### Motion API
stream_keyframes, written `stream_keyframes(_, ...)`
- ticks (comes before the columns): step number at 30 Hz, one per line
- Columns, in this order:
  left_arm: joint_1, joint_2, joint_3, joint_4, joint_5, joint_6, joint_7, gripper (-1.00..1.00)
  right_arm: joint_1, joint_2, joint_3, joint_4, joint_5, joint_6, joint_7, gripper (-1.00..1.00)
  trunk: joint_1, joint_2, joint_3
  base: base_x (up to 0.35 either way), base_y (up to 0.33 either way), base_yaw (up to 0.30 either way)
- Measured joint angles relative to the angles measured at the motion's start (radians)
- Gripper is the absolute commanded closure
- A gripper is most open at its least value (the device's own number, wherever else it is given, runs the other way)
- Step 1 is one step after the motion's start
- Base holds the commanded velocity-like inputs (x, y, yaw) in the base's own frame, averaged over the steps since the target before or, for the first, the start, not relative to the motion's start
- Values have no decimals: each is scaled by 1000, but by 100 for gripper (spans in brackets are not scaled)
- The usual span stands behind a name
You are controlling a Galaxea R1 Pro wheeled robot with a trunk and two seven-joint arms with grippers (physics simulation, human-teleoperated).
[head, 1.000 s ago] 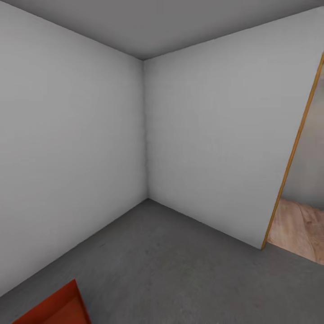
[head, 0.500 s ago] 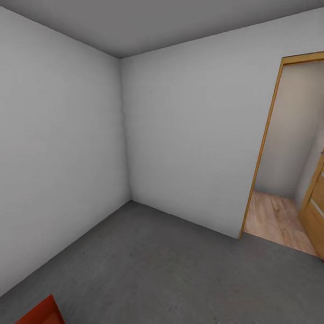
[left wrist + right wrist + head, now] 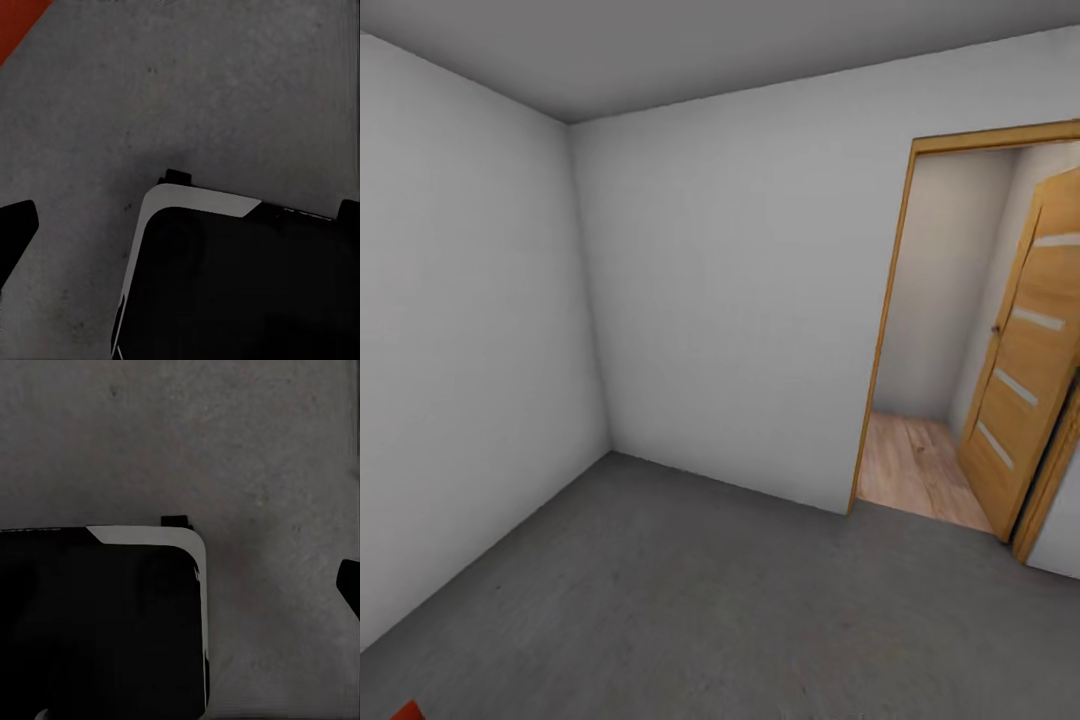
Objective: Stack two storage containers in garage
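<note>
The floor [image 3: 690,590] here is dark grey mottled concrete, running bare to 2 plain white-grey walls [image 3: 730,290] that meet in a corner; this is the garage. At the right a wood-framed doorway [image 3: 890,320] stands open, its slatted wooden door [image 3: 1025,370] swung back, and light wood planks [image 3: 910,465] show beyond the threshold; nothing stands between here and that opening. 1 storage container [image 3: 407,711] is just a sliver of red-orange at the lower left corner of the head view, down on the concrete; the left wrist view catches a red-orange corner of it [image 3: 19,26] too. Both wrist views look down on the concrete past the robot's dark, white-edged base [image 3: 240,277]; a dark finger tip [image 3: 15,232] pokes in on the left arm's view and another [image 3: 350,585] on the right's; how far either pair of fingers is spread I cannot tell.
</note>
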Motion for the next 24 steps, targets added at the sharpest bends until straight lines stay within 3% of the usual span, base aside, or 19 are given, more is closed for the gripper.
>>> stream_keyframes(24, 0, -1, 0, 0, 0, -2, 0, -100, 0, 0, 0, 0, 0, 0, 0, -100, 0, 0, 0, 0, 0, -291)
